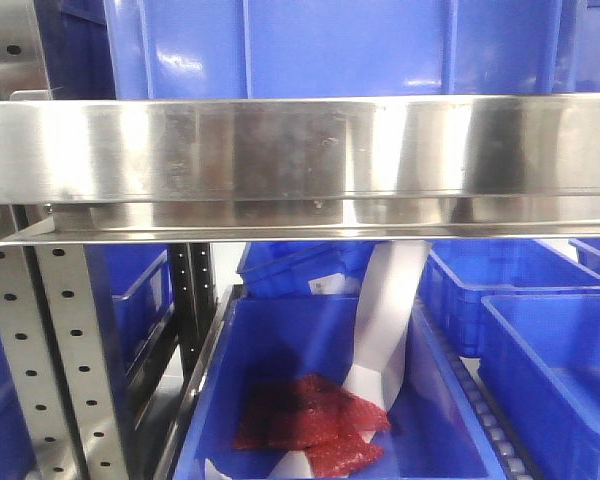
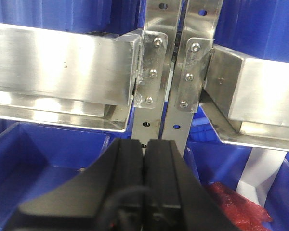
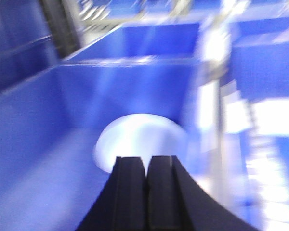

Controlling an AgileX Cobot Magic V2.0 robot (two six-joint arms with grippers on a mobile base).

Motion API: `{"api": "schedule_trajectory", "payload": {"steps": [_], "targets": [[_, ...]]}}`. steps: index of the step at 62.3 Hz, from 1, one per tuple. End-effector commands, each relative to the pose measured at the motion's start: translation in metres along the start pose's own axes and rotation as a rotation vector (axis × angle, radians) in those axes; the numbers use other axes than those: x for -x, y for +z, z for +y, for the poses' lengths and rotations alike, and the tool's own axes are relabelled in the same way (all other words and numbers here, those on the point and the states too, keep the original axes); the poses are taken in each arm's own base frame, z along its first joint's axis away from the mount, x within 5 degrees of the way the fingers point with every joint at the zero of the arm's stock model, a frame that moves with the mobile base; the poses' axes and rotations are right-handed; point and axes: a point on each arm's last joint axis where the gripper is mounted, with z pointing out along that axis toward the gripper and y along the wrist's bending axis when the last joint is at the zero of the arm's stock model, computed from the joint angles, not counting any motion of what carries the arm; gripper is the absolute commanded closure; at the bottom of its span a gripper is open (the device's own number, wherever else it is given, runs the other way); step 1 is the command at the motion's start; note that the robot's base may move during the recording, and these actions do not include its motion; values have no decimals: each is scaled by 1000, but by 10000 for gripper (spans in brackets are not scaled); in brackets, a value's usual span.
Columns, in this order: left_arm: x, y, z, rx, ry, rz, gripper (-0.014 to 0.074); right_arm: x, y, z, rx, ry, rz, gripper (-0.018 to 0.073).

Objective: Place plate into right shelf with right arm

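The right gripper (image 3: 145,161) was seen in the right wrist view with its two black fingers (image 3: 130,192) pressed together, almost no gap between them, and the plate (image 3: 140,137) was seen just beyond their tips; whether its near rim was pinched between them could not be told, since the contact was hidden and the picture was blurred. The plate lay ahead of and below the claw, inside a blue bin (image 3: 48,144) of the right shelf (image 1: 300,160), near the bin's far wall, and whether it rested flat on the floor could not be made out. The plate was judged to be stiff, glossy and slippery, moderately heavy for a fingertip pinch, and breakable if dropped or knocked on steel; the raised rim was judged the only place where hold could be taken, with the fingers set squarely across it. One plate was counted, and two grippers. The left gripper (image 2: 144,159) was seen closed with its fingers touching and nothing between them, pointed at a pair of perforated uprights (image 2: 176,57) where two steel rails met. In the front view at least five blue bins were counted, one of them holding a red mesh bag (image 1: 310,425) and a white paper strip (image 1: 385,320).
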Motion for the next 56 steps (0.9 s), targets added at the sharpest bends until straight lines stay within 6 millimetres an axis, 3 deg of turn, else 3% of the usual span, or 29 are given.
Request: {"api": "schedule_trajectory", "payload": {"steps": [1,9,34,47,56], "targets": [[5,-1,1,12,-15,-89,724,10,-34,-3,-54,-66,-141,505],[5,-1,1,12,-15,-89,724,-18,-73,-6,-103,-116,-230,505],[5,-1,1,12,-15,-89,724,-142,-185,-7,-133,-118,-375,505],[5,-1,1,12,-15,-89,724,-181,-218,-4,-110,-123,-429,505],[5,-1,1,12,-15,-89,724,-193,-226,-4,-106,-126,-465,505]]}}
